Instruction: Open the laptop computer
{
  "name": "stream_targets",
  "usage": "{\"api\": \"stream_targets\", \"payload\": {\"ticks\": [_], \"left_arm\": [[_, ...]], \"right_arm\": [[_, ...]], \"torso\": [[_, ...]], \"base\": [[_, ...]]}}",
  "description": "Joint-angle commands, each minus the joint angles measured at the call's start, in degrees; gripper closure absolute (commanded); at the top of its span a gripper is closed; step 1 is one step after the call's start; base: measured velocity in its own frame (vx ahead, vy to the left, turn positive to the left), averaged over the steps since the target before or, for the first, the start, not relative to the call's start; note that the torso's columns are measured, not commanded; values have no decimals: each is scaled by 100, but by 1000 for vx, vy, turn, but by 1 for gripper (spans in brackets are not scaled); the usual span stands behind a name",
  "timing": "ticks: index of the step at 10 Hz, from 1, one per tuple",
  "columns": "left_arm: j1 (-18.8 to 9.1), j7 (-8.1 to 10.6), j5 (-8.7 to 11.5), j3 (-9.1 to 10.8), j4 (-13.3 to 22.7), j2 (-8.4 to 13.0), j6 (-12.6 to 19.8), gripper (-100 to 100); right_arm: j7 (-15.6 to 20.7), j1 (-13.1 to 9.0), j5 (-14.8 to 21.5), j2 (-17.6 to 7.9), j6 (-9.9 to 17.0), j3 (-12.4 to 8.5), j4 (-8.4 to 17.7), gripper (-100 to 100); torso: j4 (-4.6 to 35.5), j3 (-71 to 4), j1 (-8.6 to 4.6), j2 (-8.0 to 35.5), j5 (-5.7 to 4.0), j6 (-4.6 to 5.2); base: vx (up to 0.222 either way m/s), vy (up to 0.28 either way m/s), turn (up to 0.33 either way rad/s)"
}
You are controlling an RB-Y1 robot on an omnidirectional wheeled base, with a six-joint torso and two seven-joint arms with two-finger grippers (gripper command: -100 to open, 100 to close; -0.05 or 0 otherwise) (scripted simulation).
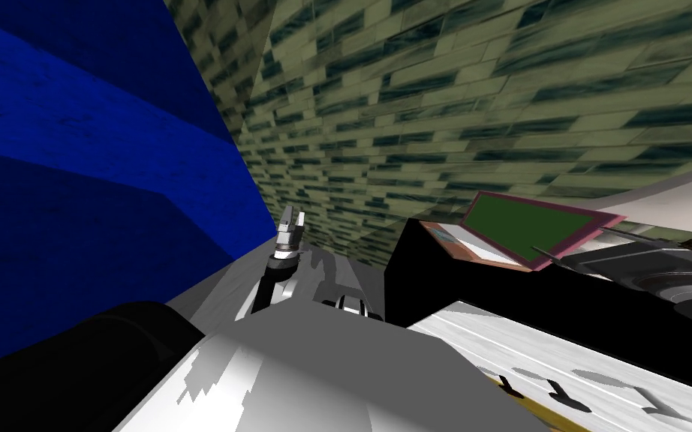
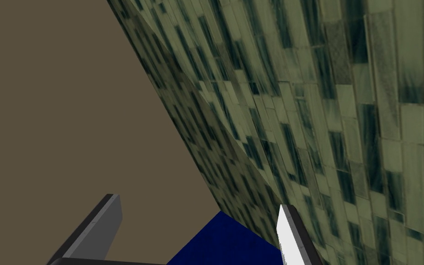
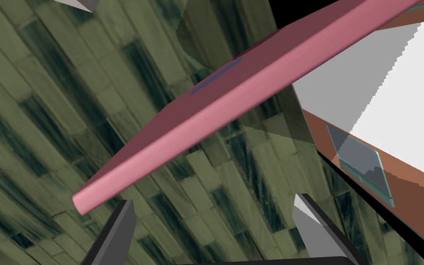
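**Operator:** State of the right end effector (image 3: 213, 198)?

**Technician:** Its two fingers stand wide apart, with nothing gripped between them. The pink lid (image 3: 234, 106) runs crosswise just ahead of the fingertips, and its free corner lies close to one finger (image 3: 121, 225). Whether they touch cannot be determined. In the head view, the same end effector sits just beside the lid's free edge.

**Operator:** Location of the laptop (image 1: 479, 244)?

**Technician:** It rests on the black tabletop (image 1: 442, 285), at the edge nearest the tiled wall (image 1: 487, 90) and close to a corner of the tabletop. The lid is raised off the base and stands part open. The green screen (image 1: 525, 221) is tilted over the base. In the right wrist view, the trackpad (image 3: 360, 163) shows on the brown base, beyond the other finger.

**Operator:** State of the left end effector (image 1: 293, 215)?

**Technician:** It points upward on the robot's left, well apart from the laptop and beyond the tabletop's corner. In the left wrist view its fingers are spread wide, with nothing held between them.
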Motion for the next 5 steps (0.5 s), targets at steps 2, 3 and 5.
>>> {"api": "stream_targets", "payload": {"ticks": [2, 3, 5], "left_arm": [[0, 0, 0, 0, 0, 0, 0, 0], [0, 0, 0, 0, 0, 0, 0, 0], [0, 0, 0, 0, 0, 0, 0, 0]], "right_arm": [[-226, 188, -67, -392, -317, -376, 269, -100], [-284, 234, -87, -498, -404, -474, 350, -100], [-367, 302, -112, -656, -530, -620, 462, -100]], "torso": [[2, 4, 6, 6, 2, 3], [1, 2, 10, 3, 4, 1], [0, 0, 15, 1, 6, 1]], "base": [[-24, -55, 80], [-18, -50, 110], [-22, -41, 68]]}}
